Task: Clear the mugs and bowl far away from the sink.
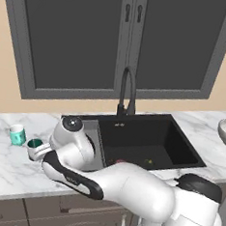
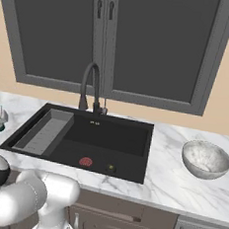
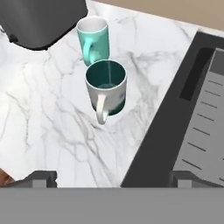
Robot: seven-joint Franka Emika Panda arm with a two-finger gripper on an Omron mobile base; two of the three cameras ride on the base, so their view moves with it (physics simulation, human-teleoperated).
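Note:
Two mugs stand on the marble counter left of the sink [image 1: 149,140]. The turquoise mug [image 3: 92,37] is the farther one in the hand view. The silvery grey mug [image 3: 106,87] has a dark teal inside and a pale handle that points toward my hand. My gripper [image 3: 113,179] is open and hovers just short of the grey mug, with nothing between its fingertips [image 3: 41,178]. From the left base view the hand [image 1: 39,152] sits right beside the grey mug [image 1: 34,146], and the turquoise mug [image 1: 17,134] stands further left. The pale bowl [image 2: 206,159] rests on the counter right of the sink [image 2: 104,140].
A tall black tap [image 1: 126,92] rises behind the basin. The grey ribbed drain rack [image 3: 205,127] fills the sink's left side, close to the mugs. A dark appliance [image 3: 39,17] stands just beyond the turquoise mug. A small red item [image 2: 85,161] lies in the basin.

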